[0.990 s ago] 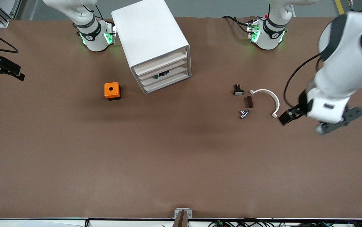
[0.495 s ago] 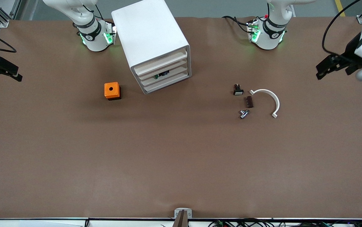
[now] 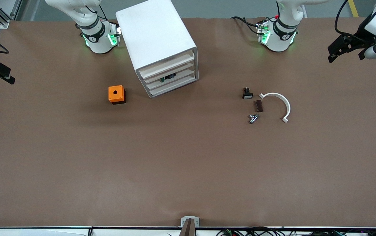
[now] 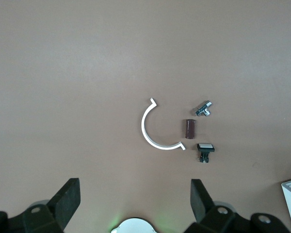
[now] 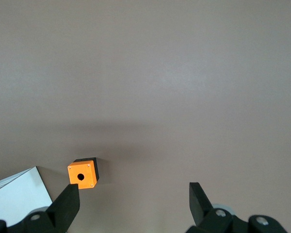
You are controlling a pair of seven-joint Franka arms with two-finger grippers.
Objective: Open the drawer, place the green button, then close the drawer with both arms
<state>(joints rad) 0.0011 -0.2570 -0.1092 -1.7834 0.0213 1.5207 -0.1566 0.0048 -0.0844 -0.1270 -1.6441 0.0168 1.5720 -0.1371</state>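
Two robot hands are hovering, fingers spread and holding nothing, at either end of a brown table. The right hand is hanging over the right arm's end. An orange box with a hole in its top is sitting beside the white cabinet, slightly nearer the camera. The green-capped button is showing inside the cabinet, lying in the drawer, one of the middle trays of the four-high stack, and every tray front is sitting about flush with the frame.

Judging by this, the job is all but done, and what remains is parking both arms well away from the cabinet without brushing it. If the drawer proves not fully seated, a gentle, square push on its front lip would be the careful way.

Toward the left arm's end, a black button with a white face, a small brown block, a metal fitting and a white curved clip are lying close together, well apart from the cabinet and blocking nothing. The left hand is waiting over the table's edge at the left arm's end.
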